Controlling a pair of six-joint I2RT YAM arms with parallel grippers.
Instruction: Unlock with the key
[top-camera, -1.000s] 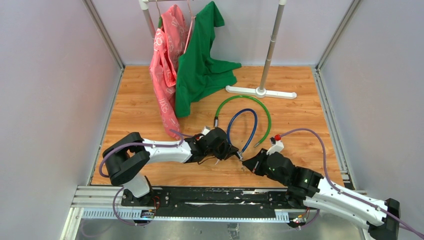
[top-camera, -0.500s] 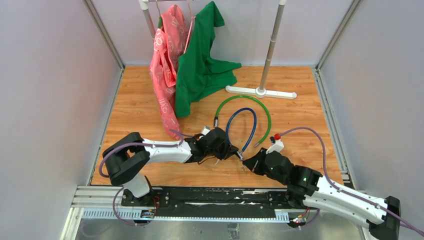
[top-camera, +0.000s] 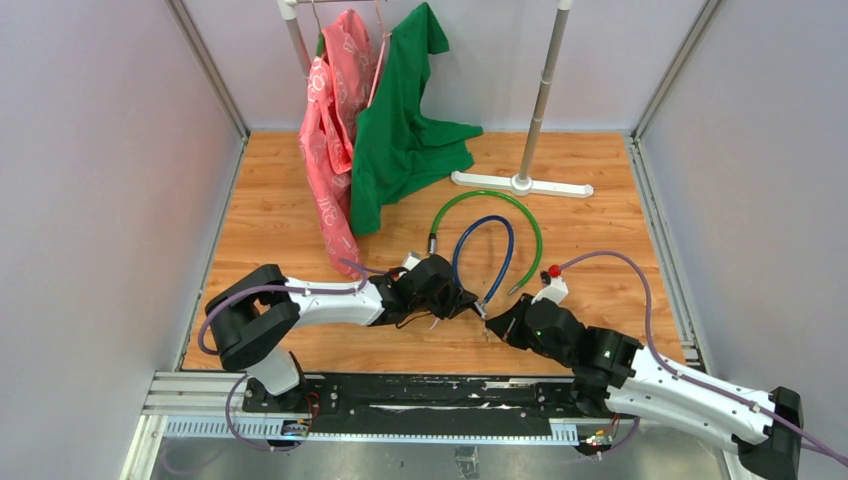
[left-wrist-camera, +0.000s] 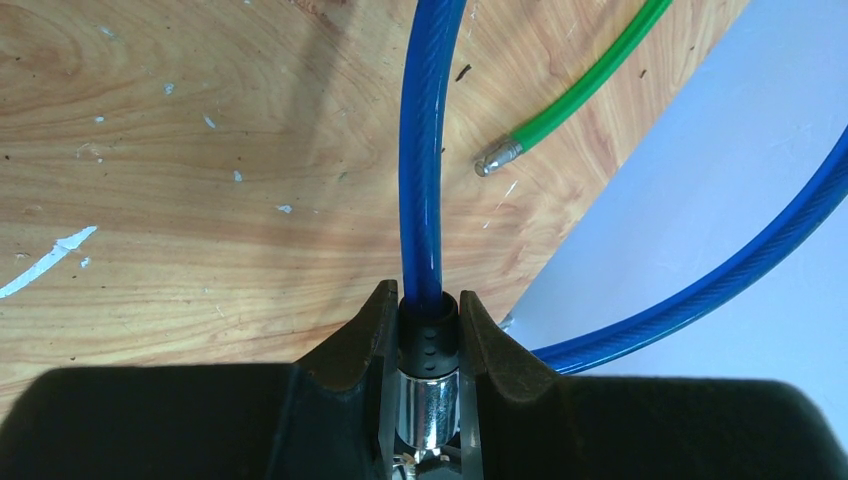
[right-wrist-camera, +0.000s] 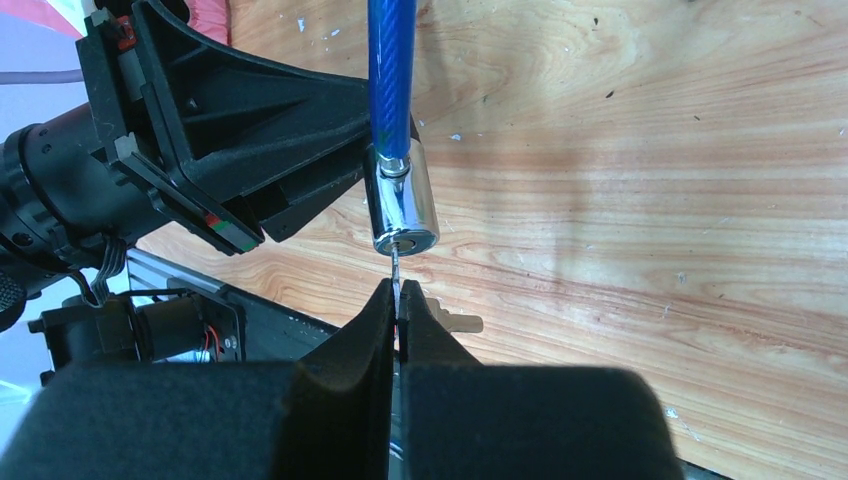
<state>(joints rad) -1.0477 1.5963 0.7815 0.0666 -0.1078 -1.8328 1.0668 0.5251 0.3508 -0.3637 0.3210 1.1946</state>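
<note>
At the upper left of the top view, a pink garment (top-camera: 328, 150) and a green garment (top-camera: 400, 135) hang from a rack (top-camera: 521, 182) and drape onto the wooden table (top-camera: 260, 225).

Below them, just right of centre, the left gripper (top-camera: 462, 302) is narrowed onto the blue cable lock (top-camera: 503, 250). In the left wrist view its two fingers (left-wrist-camera: 365, 335) clamp the black collar where the blue cable enters the chrome lock cylinder (left-wrist-camera: 428, 410).

Just right of it, at the frame's lower middle, the key (right-wrist-camera: 395, 272) stands edge-on. Its thin blade tip meets the keyhole in the end face of the lock cylinder; how far it sits inside cannot be told. The right gripper (top-camera: 490, 325) pinches the key with its fingers pressed fully together, and is just beside the left gripper.

Further back, a green cable (top-camera: 535, 225) arcs around the blue loop on the table. Its metal tip lies free, apart from the lock.
</note>
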